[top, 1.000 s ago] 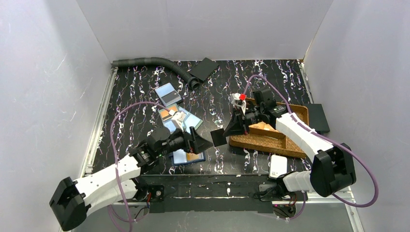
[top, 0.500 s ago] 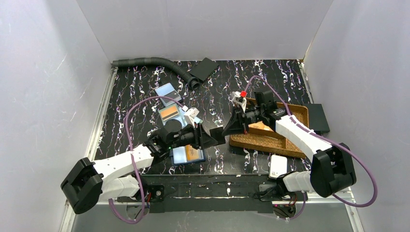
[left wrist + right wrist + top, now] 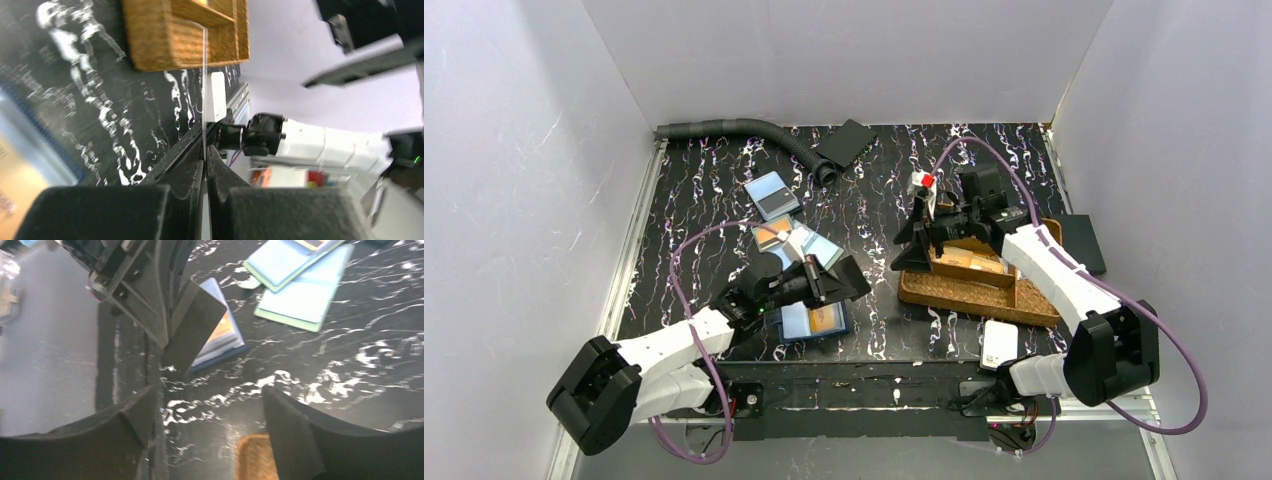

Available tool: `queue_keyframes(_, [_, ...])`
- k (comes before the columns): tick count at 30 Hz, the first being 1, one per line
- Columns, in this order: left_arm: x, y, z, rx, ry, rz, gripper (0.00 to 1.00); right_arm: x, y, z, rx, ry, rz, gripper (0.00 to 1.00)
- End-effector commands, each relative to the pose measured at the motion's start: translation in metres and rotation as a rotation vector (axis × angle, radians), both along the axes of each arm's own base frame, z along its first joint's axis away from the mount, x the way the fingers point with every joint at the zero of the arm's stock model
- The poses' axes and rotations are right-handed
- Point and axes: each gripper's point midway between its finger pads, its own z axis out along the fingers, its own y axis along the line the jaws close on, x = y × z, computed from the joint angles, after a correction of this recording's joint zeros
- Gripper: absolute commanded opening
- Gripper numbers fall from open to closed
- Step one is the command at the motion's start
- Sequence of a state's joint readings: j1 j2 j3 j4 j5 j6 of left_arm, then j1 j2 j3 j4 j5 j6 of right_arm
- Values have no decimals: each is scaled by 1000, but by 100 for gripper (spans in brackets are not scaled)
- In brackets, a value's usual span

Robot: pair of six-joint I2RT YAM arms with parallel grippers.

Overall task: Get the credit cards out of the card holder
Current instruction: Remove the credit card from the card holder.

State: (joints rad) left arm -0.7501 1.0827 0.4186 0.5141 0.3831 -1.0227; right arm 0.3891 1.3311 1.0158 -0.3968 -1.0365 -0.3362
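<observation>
Since a second ago the thin dark flat card (image 3: 194, 329) has changed owners. The right end effector (image 3: 209, 394), which carried it, has let go and drawn back over the brown woven tray (image 3: 969, 300), and the left end effector (image 3: 205, 150) has swung in to take it. The left fingers are pressed together on one edge of the card, holding it clear of the black marbled bench (image 3: 704, 200). The right fingers stand apart with nothing between them. The small navy book-like card holder (image 3: 816, 322) lies open on the bench just beside the left end effector, with an orange card showing in its sleeve. Other open card holders with light blue insides lie nearby. The handover probably brings the dark card within reach of that pile.
</observation>
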Motion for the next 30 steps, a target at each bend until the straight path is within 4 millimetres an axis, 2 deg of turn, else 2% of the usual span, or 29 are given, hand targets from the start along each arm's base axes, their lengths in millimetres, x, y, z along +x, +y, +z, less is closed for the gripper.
queue_keyframes(1, [2, 20, -14, -140, 427, 147, 0, 2, -13, 15, -53, -168, 28, 92])
queue_keyframes(3, [2, 19, -12, -180, 533, 165, 0, -5, -15, 17, -49, -268, 82, 98])
queue_keyframes(5, [2, 15, -6, -217, 623, 169, 0, -11, -17, 15, -63, -459, 179, 98])
queue_keyframes(7, [4, 9, 2, -254, 719, 170, 0, -19, -19, 8, -83, -568, 306, 98])
queue_keyframes(10, [10, -2, 17, -287, 800, 138, 0, -21, -14, 8, -95, -658, 400, 98])
queue_keyframes(14, [20, -12, 32, -330, 900, 140, 0, -26, 7, 1, -162, -757, 488, 98])
queue_keyframes(17, [28, -15, 38, -362, 937, 160, 0, -20, 20, -4, -194, -784, 485, 98])
queue_keyframes(21, [35, -17, 42, -402, 969, 181, 0, -10, 26, -5, -222, -801, 446, 98])
queue_keyframes(25, [41, -17, 45, -446, 981, 202, 0, -3, 31, -5, -238, -811, 410, 87])
queue_keyframes(30, [45, -19, 46, -486, 995, 195, 0, 3, 40, -11, -258, -821, 375, 67])
